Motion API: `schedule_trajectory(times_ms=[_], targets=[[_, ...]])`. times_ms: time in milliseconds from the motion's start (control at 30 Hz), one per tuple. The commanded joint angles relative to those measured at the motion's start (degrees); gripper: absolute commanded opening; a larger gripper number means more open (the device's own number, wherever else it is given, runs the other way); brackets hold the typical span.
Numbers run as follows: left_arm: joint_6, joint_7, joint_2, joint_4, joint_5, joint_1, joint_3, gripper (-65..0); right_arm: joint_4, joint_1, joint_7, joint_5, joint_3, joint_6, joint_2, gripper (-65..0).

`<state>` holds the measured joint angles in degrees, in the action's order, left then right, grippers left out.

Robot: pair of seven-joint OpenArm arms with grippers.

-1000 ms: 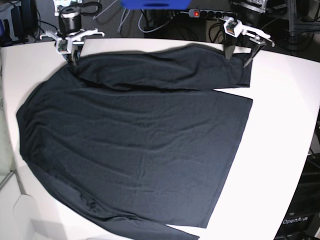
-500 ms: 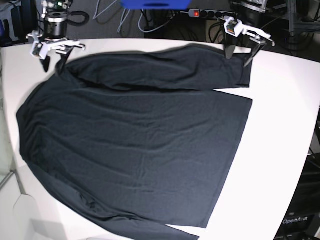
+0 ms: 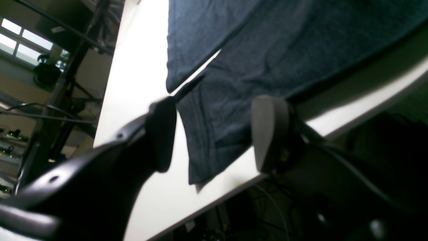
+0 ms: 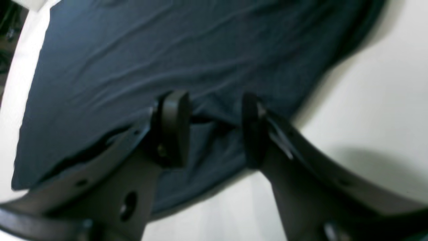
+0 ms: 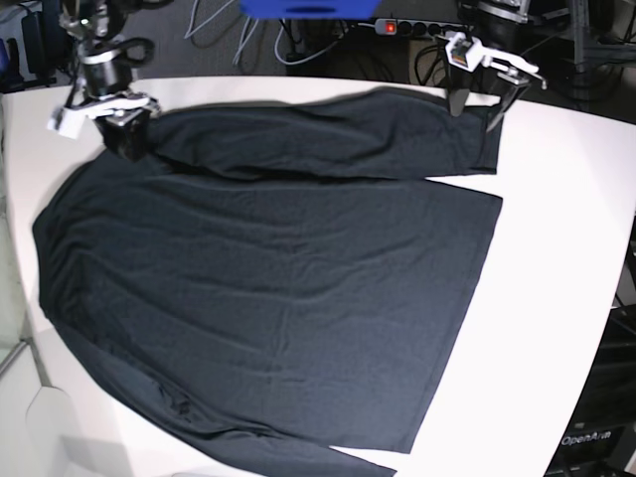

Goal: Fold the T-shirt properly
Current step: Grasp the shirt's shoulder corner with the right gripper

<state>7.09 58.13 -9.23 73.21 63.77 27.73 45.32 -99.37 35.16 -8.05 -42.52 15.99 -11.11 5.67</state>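
The black T-shirt (image 5: 268,268) lies spread flat on the white table (image 5: 556,248), with one long sleeve folded across its far edge. My left gripper (image 5: 474,114) is open over the cuff end of that sleeve at the far right. In the left wrist view the gripper (image 3: 214,134) straddles the sleeve end (image 3: 207,140), near the table edge. My right gripper (image 5: 127,139) is at the shirt's far left shoulder corner. In the right wrist view it (image 4: 214,130) is open, with shirt fabric (image 4: 167,50) between and below the fingers.
A power strip (image 5: 397,27) with a red light and cables lie behind the table's far edge. A blue object (image 5: 308,8) hangs at the top. A dark rack (image 5: 596,427) stands past the table's right edge. Bare white tabletop shows right of the shirt.
My right gripper has moved from off the shirt's far left corner back onto that shoulder corner. The left gripper and the shirt have stayed in place.
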Motion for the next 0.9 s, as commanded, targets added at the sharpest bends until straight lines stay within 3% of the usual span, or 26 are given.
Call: schedule_trajectory(times_ms=[0, 267, 600, 867], targets=[[0.2, -0.2, 0.2, 0.3, 0.5, 0.6, 0.2, -29.9, -0.4, -0.3, 0.4, -1.7, 1.2, -0.1, 0.2, -38.0], [0.2, -0.2, 0.2, 0.2, 0.5, 0.6, 0.2, -29.9, 1.1, -1.6, -4.1, -1.8, 3.3, -0.1, 0.0, -37.9], [0.2, -0.2, 0.2, 0.2, 0.5, 0.6, 0.2, -29.9, 4.3, -3.6, -4.7, -1.9, 3.8, -0.2, -1.9, -37.8], [0.2, -0.2, 0.2, 0.2, 0.5, 0.6, 0.2, -29.9, 8.3, -6.0, -6.2, -1.9, 3.9, -0.3, -2.0, -32.4]])
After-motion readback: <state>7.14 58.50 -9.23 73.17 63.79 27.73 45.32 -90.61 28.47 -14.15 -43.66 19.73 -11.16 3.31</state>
